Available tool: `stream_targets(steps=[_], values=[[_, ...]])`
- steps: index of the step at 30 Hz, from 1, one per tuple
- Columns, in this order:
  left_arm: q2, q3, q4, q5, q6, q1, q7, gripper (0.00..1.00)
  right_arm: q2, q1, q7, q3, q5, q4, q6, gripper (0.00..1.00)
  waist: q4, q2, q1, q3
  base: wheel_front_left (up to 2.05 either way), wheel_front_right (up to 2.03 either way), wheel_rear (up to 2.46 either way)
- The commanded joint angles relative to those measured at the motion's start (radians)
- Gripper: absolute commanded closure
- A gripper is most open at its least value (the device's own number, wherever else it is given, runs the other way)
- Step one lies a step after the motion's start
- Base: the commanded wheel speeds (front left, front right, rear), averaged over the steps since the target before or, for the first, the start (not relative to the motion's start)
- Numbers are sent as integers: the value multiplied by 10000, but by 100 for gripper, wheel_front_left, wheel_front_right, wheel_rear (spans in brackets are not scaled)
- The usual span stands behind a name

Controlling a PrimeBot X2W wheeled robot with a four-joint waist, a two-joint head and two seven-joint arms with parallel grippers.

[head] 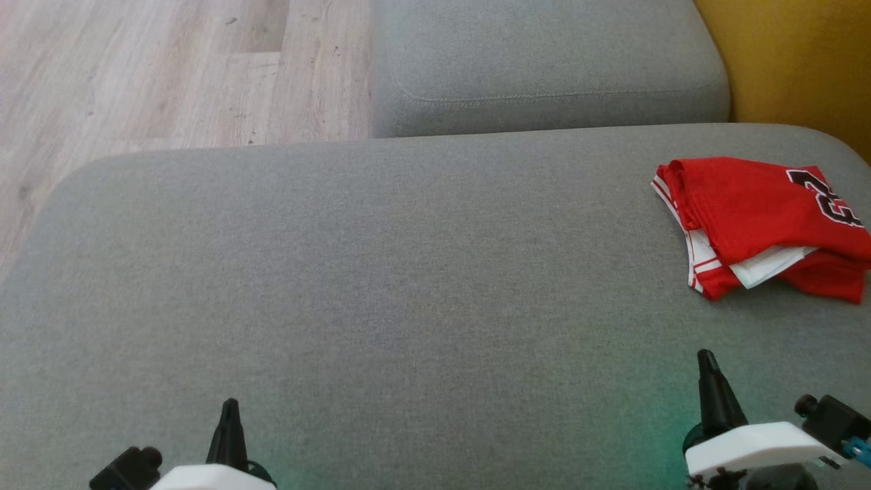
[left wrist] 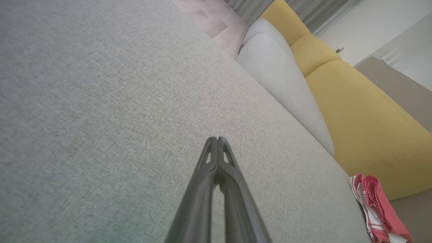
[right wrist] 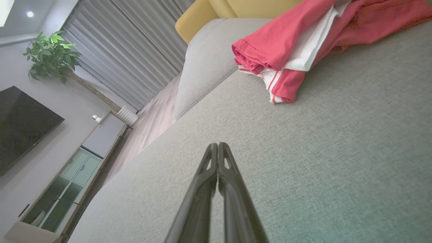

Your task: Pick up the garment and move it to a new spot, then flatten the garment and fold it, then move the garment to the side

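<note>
At the right end of the grey cushion (head: 408, 272) lies the red garment (head: 762, 218), loosely folded, with white lining and striped trim showing (a black number too). Left gripper (head: 230, 408) and right gripper (head: 708, 361) are pressed together, empty, well apart from it. The set-aside looks done, so the arms are best kept clear of the folds.

I see the folded red-and-white fabric jersey (head: 762, 224) lying far right on the grey upholstered sofa seat (head: 381, 272).
</note>
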Motion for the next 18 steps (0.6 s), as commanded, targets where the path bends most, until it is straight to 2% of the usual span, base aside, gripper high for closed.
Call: stream_targets(steps=[1, 18], values=[[-10, 381, -257, -249, -136, -614, 84, 100, -158, -633, 44, -17, 376, -366, 29, 100, -8, 0, -1, 15, 0, 0, 0], [-274, 1144, -245, -1499, -551, -885, 518, 100, -177, -910, 342, -229, 2264, -396, 38, 100, -76, 0, -1, 139, 0, 0, 0]])
